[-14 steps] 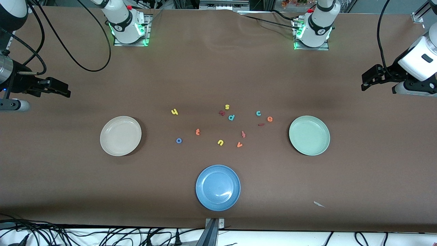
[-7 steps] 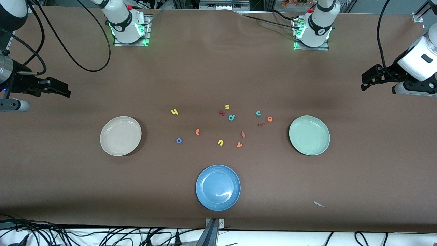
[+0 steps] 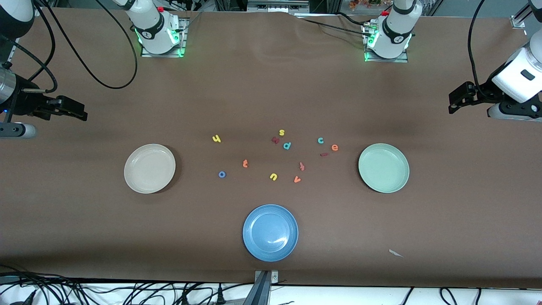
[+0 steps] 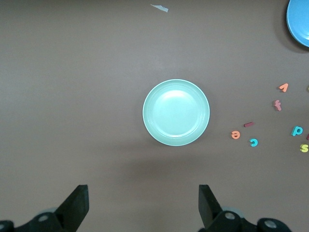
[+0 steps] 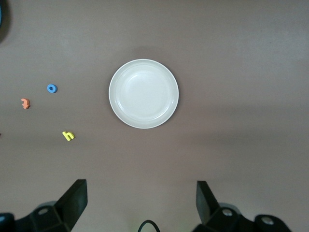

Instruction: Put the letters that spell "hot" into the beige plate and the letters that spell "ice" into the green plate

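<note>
Two tools, left tool [image 4: 140, 208], right tool [image 5: 140, 205], wide open, empty

Glossy blue plate [image 3: 270, 232] on matt brown table [image 3: 84, 220].

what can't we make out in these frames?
- Dark red letter beside the yellow s: too small to read, front view.
- Blue plate: cut off by the left wrist view's edge.
- Left pincer, right pincer: bodies cut off by the wrist views' edges; jaws open.
</note>
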`<state>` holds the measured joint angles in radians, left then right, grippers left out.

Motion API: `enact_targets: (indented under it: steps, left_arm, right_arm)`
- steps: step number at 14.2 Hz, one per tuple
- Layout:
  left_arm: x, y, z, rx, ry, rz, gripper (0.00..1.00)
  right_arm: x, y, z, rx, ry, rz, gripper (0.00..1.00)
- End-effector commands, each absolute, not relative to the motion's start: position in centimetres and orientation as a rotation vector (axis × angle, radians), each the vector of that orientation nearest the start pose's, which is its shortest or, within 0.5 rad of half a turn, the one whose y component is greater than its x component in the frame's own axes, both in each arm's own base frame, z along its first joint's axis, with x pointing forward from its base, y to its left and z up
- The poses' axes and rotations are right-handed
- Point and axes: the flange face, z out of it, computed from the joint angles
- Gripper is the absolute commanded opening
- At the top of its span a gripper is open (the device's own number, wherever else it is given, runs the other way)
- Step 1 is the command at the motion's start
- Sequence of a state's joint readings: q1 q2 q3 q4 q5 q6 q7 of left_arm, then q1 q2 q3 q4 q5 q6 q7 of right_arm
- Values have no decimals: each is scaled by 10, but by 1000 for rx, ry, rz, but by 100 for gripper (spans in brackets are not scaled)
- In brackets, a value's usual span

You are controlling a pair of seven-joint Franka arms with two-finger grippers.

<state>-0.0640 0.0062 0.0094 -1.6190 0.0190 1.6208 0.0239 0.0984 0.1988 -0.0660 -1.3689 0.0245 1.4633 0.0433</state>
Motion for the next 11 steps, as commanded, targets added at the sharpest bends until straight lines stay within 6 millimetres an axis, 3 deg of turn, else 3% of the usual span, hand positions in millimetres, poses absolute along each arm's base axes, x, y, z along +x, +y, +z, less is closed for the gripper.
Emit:
enact_targets:
  steps: [1, 11]
  left_arm:
    - [562, -27, 608, -3092, 138, 9, 100]
    - [562, -26, 607, -3094, 135, 11, 100]
  right_arm:
    - [601, 27, 602, -3130, 25, 151, 100]
    - [601, 27, 602, -3130, 28, 151, 100]
